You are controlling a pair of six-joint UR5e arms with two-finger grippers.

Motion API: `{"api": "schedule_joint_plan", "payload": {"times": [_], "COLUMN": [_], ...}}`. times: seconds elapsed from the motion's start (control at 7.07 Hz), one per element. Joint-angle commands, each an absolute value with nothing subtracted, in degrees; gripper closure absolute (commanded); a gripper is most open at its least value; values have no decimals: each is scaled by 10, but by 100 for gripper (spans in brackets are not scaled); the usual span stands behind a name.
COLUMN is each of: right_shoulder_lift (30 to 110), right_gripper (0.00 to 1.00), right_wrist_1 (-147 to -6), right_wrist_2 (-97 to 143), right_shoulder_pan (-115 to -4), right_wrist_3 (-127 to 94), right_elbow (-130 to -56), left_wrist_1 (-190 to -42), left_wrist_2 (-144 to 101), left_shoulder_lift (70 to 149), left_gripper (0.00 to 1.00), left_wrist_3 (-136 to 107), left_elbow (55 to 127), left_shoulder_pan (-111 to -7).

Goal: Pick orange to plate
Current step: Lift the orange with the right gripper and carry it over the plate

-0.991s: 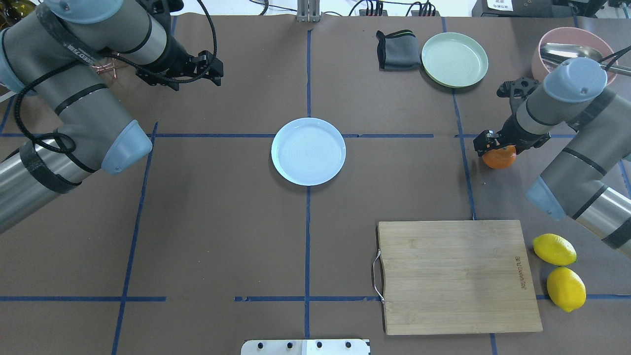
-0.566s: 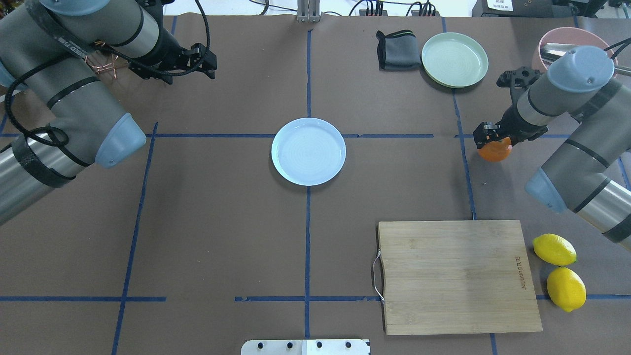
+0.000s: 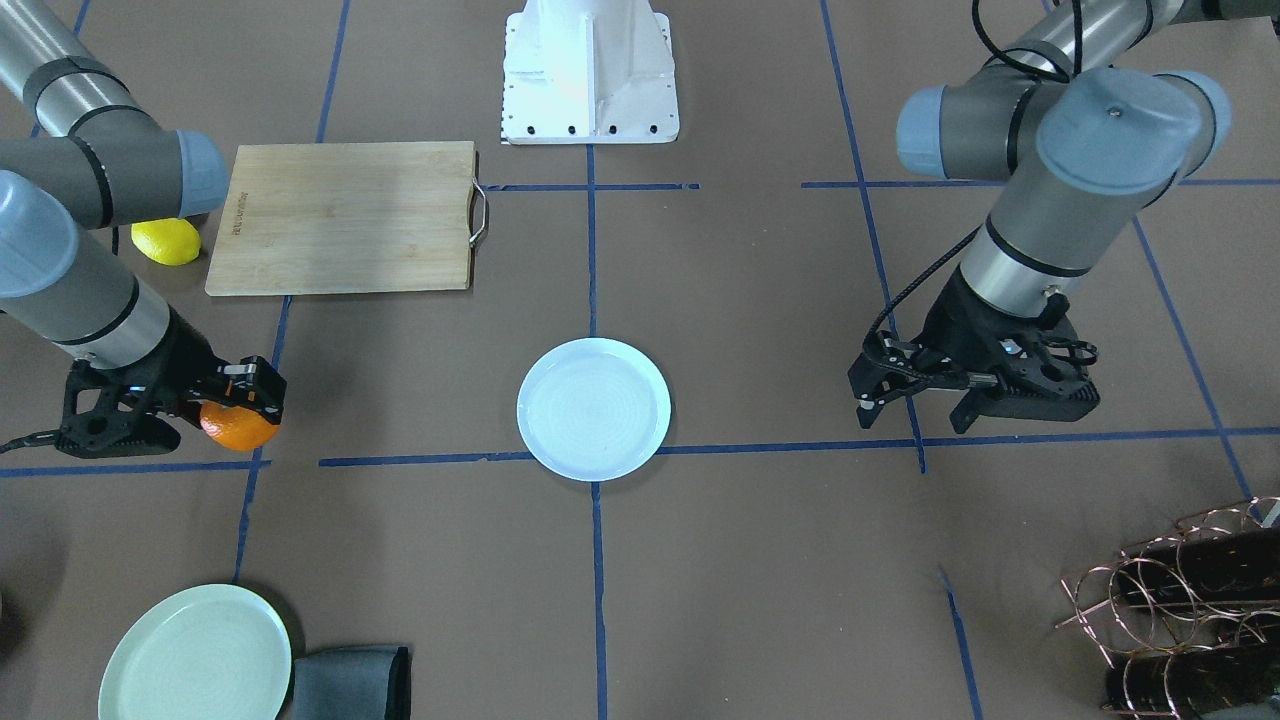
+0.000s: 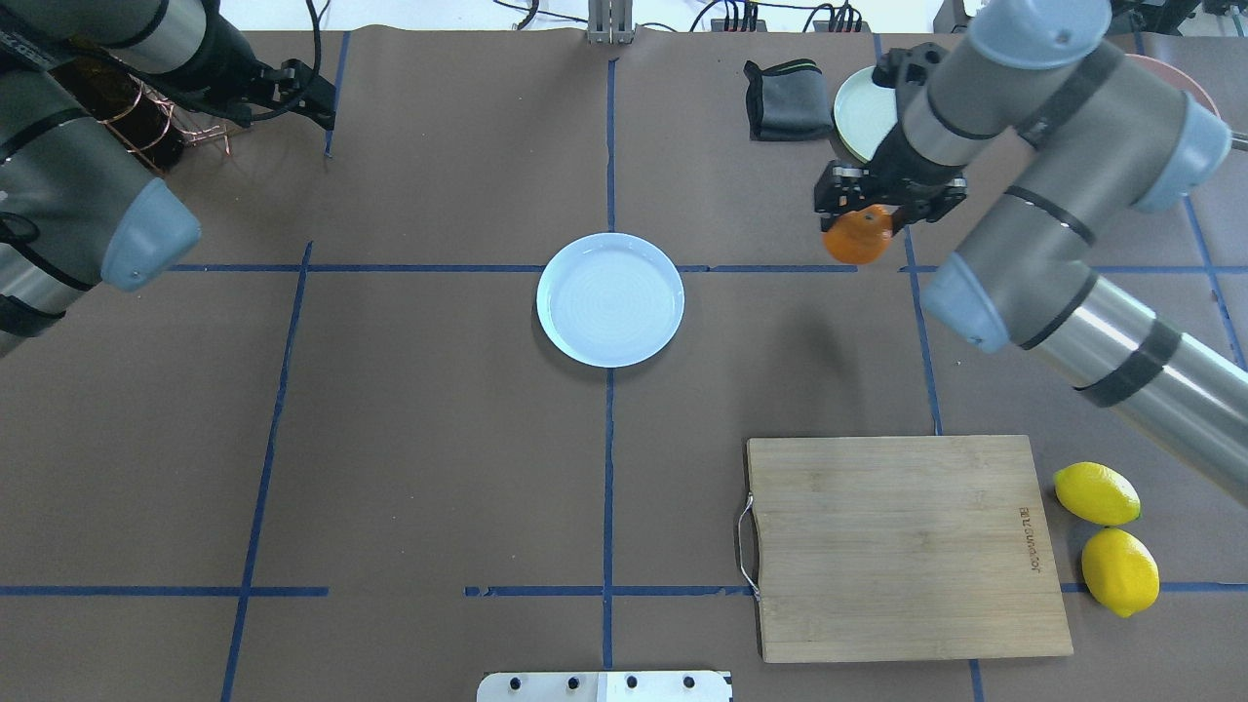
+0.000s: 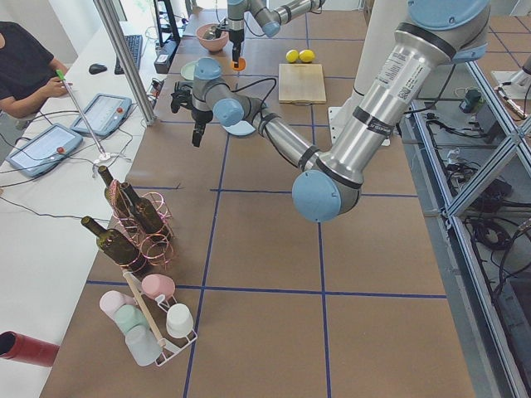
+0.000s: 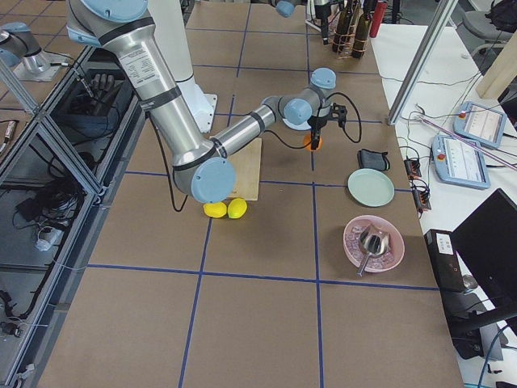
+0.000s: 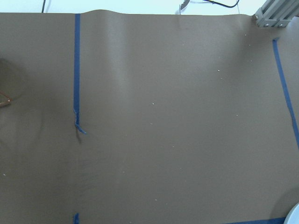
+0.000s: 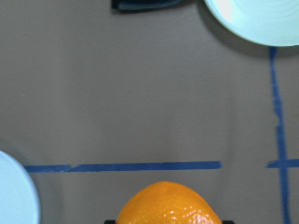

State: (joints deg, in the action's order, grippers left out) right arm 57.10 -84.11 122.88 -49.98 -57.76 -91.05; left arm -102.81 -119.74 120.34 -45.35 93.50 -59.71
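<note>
My right gripper (image 4: pixel 860 210) is shut on the orange (image 4: pixel 856 238), a small bright mandarin held above the table, to the right of the pale bluish-white plate (image 4: pixel 610 299). The plate sits bare at the table's centre. In the right wrist view the orange (image 8: pixel 168 205) fills the bottom edge and the plate's rim (image 8: pixel 14 198) shows at lower left. The front-facing view shows the orange (image 3: pixel 236 428) under the right gripper (image 3: pixel 240 398). My left gripper (image 4: pixel 314 97) hangs open and holding nothing at the far left, well away from the plate.
A mint-green plate (image 4: pixel 860 109) and a folded grey cloth (image 4: pixel 785 97) lie behind the right gripper. A wooden cutting board (image 4: pixel 907 546) and two lemons (image 4: pixel 1097 493) sit near right. A pink bowl (image 6: pixel 373 242) stands far right. A bottle rack (image 3: pixel 1180 600) is by the left arm.
The right gripper has lifted the orange off the table and carried it left and away, toward the plate. The left arm has drawn back toward the far left corner.
</note>
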Motion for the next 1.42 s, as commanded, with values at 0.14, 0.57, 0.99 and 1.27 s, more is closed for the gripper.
{"api": "schedule_joint_plan", "payload": {"times": [0.14,0.57,0.99,1.27], "right_shoulder_lift": [406,344,328,328], "right_gripper": [100,100,0,0], "right_wrist_1": [-849,-846,-846,-876], "right_wrist_2": [1125,1083,1061,1120], "right_shoulder_pan": [-378,-339,-344,-405], "right_wrist_3": [-702,-715,-727,-708], "right_elbow": [-785,-692,-686,-715], "left_wrist_1": [-1026,-1031,-1034,-1028], "left_wrist_2": [-1201,-1201,-1201,-1200], "left_shoulder_lift": [1187,1178,1167,1152], "left_gripper": [0,0,0,0], "left_wrist_3": [-437,-432,-436,-431], "left_elbow": [935,939,966,969], "left_shoulder_pan": [-629,-634,-635,-642]}}
